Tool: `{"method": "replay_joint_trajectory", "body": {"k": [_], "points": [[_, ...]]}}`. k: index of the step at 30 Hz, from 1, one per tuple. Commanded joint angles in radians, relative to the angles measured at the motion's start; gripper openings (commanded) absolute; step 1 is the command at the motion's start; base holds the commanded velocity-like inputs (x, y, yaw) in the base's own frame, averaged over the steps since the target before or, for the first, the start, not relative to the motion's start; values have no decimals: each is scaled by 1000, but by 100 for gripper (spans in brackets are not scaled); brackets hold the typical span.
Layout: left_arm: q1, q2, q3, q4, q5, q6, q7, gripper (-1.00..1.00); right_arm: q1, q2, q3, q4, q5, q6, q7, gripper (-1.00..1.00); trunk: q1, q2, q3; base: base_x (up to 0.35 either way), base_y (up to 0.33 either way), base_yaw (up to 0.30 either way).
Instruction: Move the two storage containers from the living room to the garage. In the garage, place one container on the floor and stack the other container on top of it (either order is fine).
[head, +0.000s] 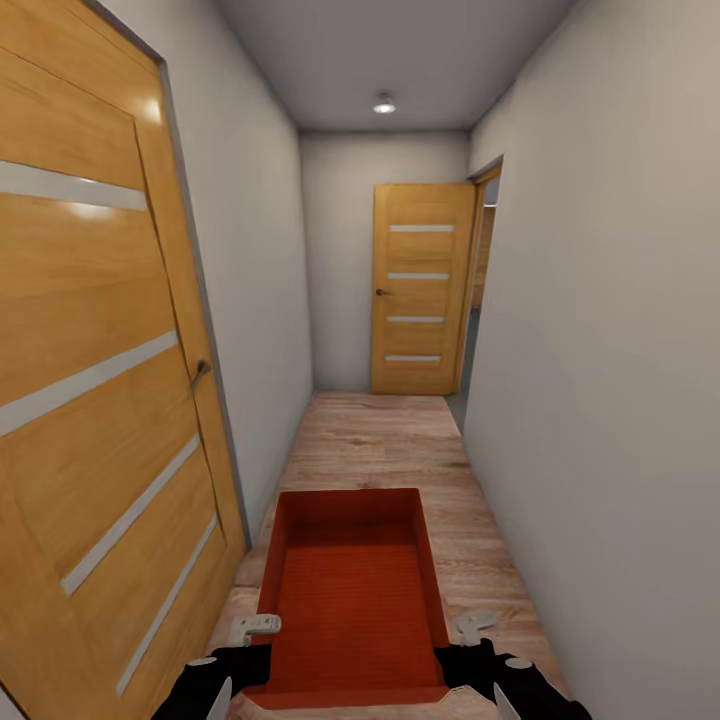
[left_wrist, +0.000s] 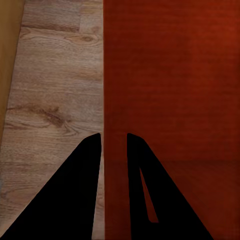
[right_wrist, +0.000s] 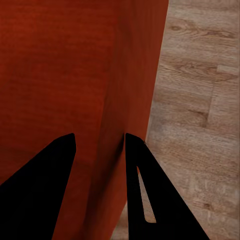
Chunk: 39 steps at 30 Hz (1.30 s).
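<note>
- 1 storage container (head: 350, 590): I hold it low ahead over the hallway's wood floor (head: 390, 440).
- Left gripper (left_wrist: 114, 142): pinching its left wall.
- Right gripper (right_wrist: 100, 142): pinching its right wall.
- 2 wooden doors (head: 420, 290).

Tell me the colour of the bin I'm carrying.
Plain orange-red bin, clearest in the head view.

The light wood plank floor (head: 400, 440) runs down a narrow hallway. The orange-red bin (head: 350, 590) is held up above it, not resting on it.
</note>
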Motion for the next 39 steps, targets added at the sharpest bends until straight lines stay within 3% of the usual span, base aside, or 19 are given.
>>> {"method": "replay_joint_trajectory", "body": {"k": [1,39], "points": [[-1,22,8,0,-28,6,19,-100,0,-1,23,-5,-11,-13,79,-100,1,-1,-2,328,0,0],[-1,22,8,0,-28,6,19,-100,0,-1,23,-5,-11,-13,79,-100,1,-1,-2,328,0,0]]}}
